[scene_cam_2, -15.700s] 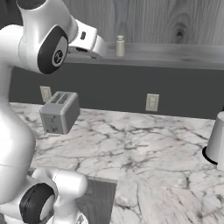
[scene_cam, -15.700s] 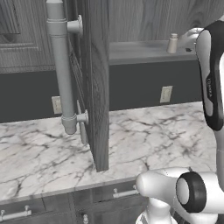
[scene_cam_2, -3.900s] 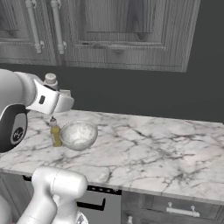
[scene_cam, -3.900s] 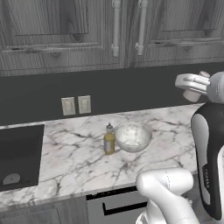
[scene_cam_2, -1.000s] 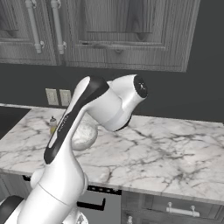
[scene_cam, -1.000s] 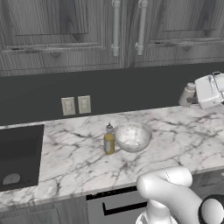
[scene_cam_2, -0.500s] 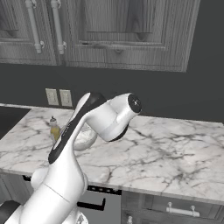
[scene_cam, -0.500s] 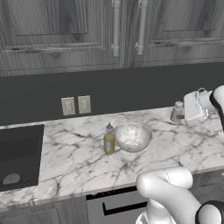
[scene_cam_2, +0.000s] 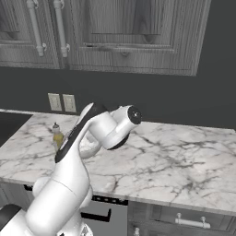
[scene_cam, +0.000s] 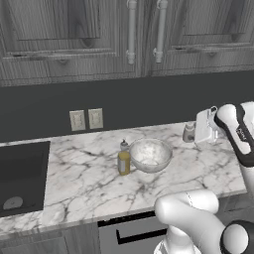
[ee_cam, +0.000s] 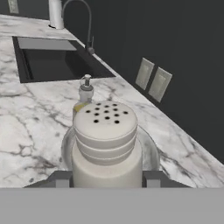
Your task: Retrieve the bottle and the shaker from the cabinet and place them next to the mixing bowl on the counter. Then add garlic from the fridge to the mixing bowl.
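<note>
— So, what do we have closest to us?

— We have the shaker (ee_cam: pixel 106 144). Our fingers (ee_cam: pixel 107 178) are pinching it, one on each side near its bottom. It stands straight up between them, with its holey top facing us.

— Why do we hold it so tight?

— We think it is so it won't slip while we bring it down to the table (scene_cam: pixel 89 181). From the side, the shaker (scene_cam: pixel 189 132) looks low, right by the table top, but we cannot tell if it is touching yet.

— What is just past it?

— The mixing bowl (ee_cam: pixel 148 151) is right behind the shaker. The shaker has to end up next to that bowl, so we are near the right spot.

— And after the bowl?

— The bottle (ee_cam: pixel 85 94) stands just beside the bowl, on the far side. It looks already put where it belongs.

— Farther still?

— We see the dark sink (ee_cam: pixel 54 63) and the tap (ee_cam: pixel 81 17), and two wall plugs (ee_cam: pixel 152 79) on the dark wall.

— What is left?

— We think we set this down, let go, then fetch the garlic.
</note>
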